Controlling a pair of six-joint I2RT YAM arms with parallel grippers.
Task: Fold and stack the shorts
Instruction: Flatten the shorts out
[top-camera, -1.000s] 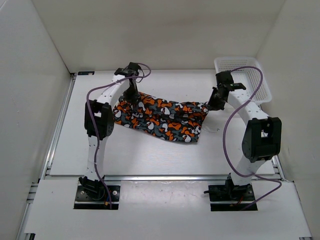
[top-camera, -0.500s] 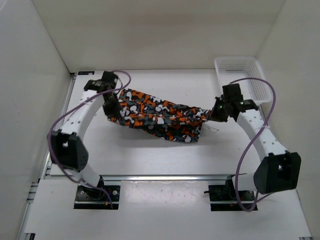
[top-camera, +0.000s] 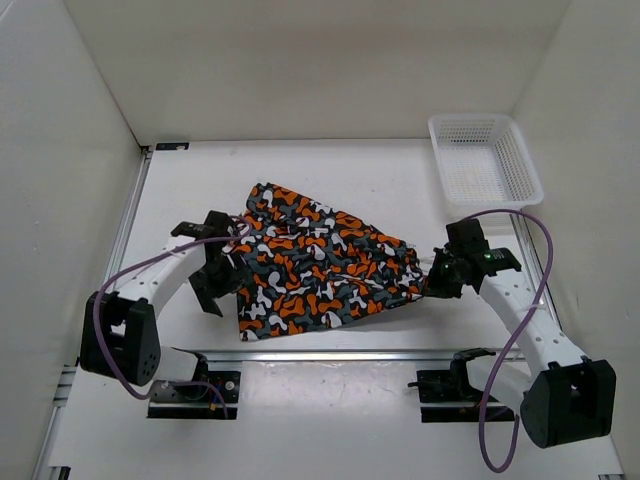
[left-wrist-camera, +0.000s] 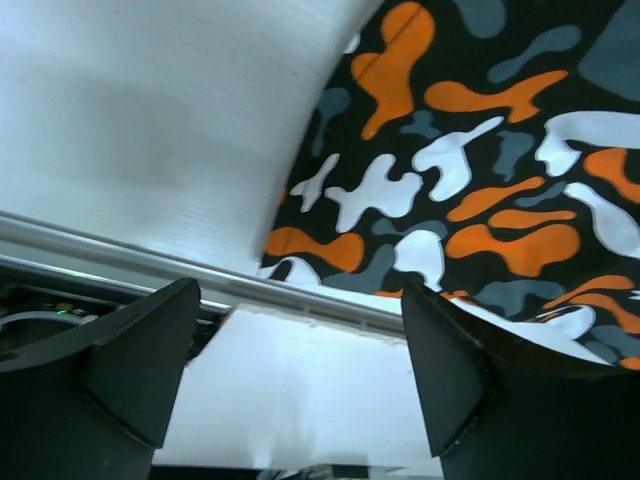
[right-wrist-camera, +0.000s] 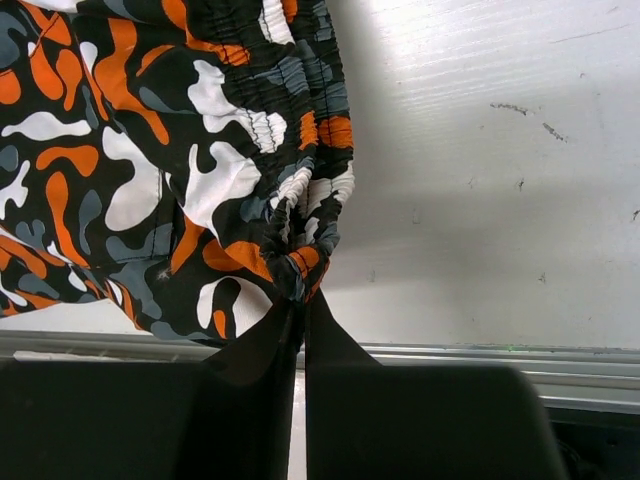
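The shorts, printed in orange, black, grey and white blotches, lie spread on the table near its front edge, their right end held up. My left gripper is at their left edge, open, with nothing between its fingers; the shorts fill the upper right of its wrist view. My right gripper is shut on the elastic waistband corner at the right end of the shorts, and the pinched fabric bunches at the fingertips.
A white mesh basket stands at the back right corner. White walls enclose the table on three sides. A metal rail runs along the front edge, just below the shorts.
Both arms pulled the shorts toward the front edge and spread them out, the right end still held up. The left gripper, shut on the left end before, has opened and let go. The right gripper stays shut on the waistband.
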